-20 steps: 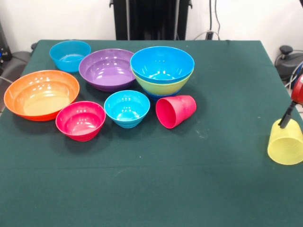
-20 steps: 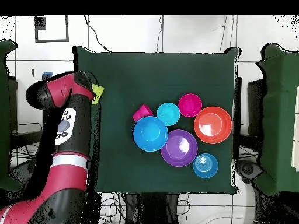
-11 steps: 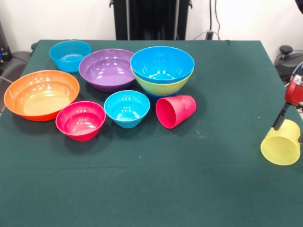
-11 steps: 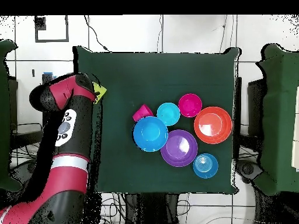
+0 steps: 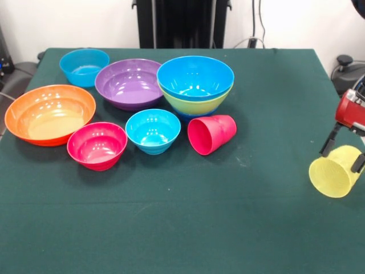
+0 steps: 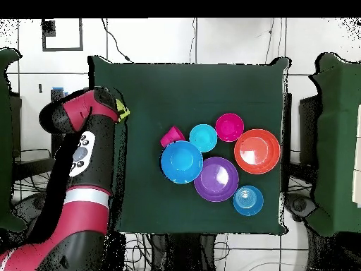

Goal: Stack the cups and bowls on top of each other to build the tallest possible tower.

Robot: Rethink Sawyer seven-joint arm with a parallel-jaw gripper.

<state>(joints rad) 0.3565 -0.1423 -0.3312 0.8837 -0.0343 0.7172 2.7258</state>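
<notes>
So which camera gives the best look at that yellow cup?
The front view: the yellow cup shows whole, tilted, mouth toward the camera, between the end effector fingers. Overhead, the arm hides all but a yellow sliver.

My table wears a dark green cloth (image 5: 262, 228); behind it stands a white wall (image 5: 68, 23) and a black upright column (image 5: 182, 23) (cables trailing beside it).

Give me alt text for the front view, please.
At the right edge, the gripper holds a tilted yellow cup between its fingers. Across the green table sit orange, purple, pink and blue bowls, a blue bowl nested in a lime one, and a red-pink cup on its side.
</notes>
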